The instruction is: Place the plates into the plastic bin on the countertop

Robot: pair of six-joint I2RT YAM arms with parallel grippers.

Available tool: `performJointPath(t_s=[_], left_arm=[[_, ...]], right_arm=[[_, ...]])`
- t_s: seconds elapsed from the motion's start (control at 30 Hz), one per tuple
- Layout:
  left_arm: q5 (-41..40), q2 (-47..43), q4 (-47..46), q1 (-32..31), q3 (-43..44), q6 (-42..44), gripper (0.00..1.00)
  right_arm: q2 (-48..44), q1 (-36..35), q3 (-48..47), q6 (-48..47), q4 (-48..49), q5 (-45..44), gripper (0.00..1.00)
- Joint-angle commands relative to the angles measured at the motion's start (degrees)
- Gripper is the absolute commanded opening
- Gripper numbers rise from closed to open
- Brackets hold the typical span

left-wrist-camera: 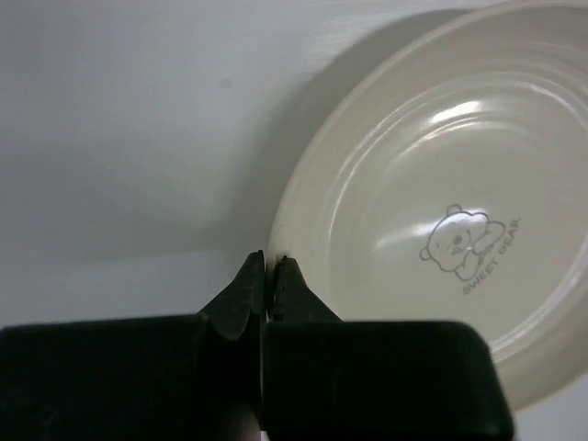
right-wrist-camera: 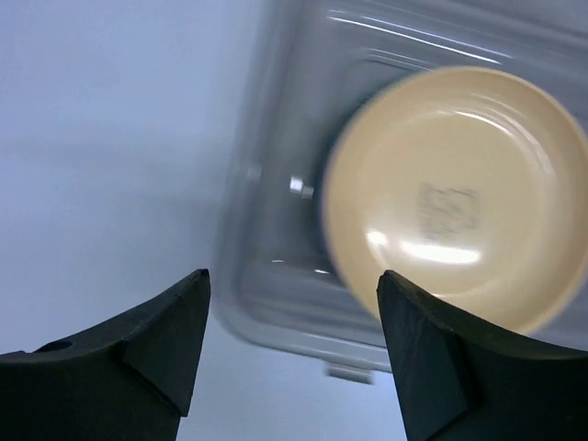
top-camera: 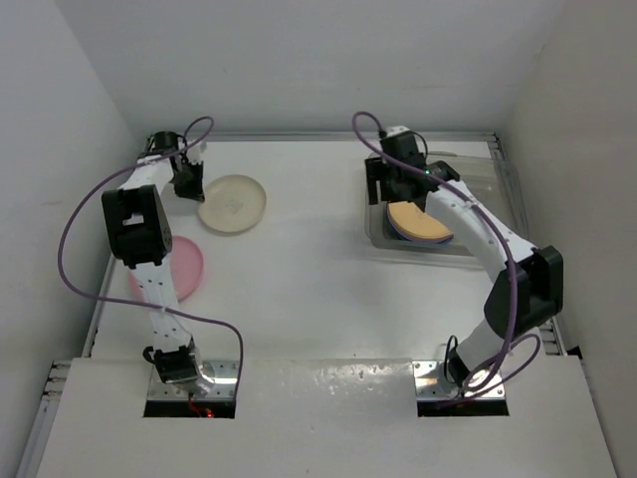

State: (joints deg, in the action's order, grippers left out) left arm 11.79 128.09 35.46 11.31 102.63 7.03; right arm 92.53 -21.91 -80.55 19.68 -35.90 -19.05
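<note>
My left gripper (left-wrist-camera: 268, 266), fingers closed, sits gripping the cream plate's (left-wrist-camera: 441, 230) left rim, far nearer it than my right gripper (right-wrist-camera: 292, 276), spread open over the plastic bin (top-camera: 483, 194) well to that plate's right.

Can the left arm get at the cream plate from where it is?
Likely yes: the left gripper sits at the rim of the cream plate with nothing between them, and its jaws are already shut on that rim.
</note>
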Motion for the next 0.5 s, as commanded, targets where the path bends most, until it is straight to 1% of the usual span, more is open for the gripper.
performJointPath(t_s=[0.0,0.03,0.07,0.1,0.17,0.2,0.23,0.3,0.43,0.47], left_arm=[[12.07,-5.91,0.48,-3.39,-1.20,0.36,0.00],[13.77,-7.14,0.48,-4.01,-0.68,-0.17,0.00],[15.26,-8.55,0.48,-4.71,-0.68,-0.17,0.00],[16.76,-11.35,0.48,-6.46,-0.15,-0.69,0.00],[16.77,-14.35,0.48,-8.40,-0.15,-1.22,0.00],[16.77,-16.89,0.48,-10.32,-0.15,-1.23,0.00],[16.77,-18.13,0.48,-11.21,-0.15,-1.23,0.00],[15.55,-21.11,0.48,-13.58,-0.15,-1.84,0.00],[16.60,-23.41,1.01,-15.71,-0.15,-2.37,0.00],[17.38,-23.41,1.53,-16.40,-0.15,-2.37,0.00]], right_arm=[[0.88,-5.76,-3.29,-3.95,6.45,9.28,0.73],[1.59,-6.56,-5.64,-2.73,6.80,12.95,0.74],[3.51,-8.04,-6.71,-2.46,7.33,14.11,0.74],[5.36,-9.10,-7.77,-1.59,8.03,16.04,0.77],[8.35,-10.34,-13.28,0.26,9.09,18.77,0.79],[11.15,-11.04,-14.10,1.14,9.88,20.35,0.79],[12.31,-11.40,-16.71,1.58,10.58,20.63,0.82],[15.83,-11.66,-18.40,3.87,11.29,20.54,0.84],[21.10,-10.35,-21.40,6.77,12.52,21.51,0.84],[21.72,-10.26,-21.83,6.77,12.43,21.34,0.82]])
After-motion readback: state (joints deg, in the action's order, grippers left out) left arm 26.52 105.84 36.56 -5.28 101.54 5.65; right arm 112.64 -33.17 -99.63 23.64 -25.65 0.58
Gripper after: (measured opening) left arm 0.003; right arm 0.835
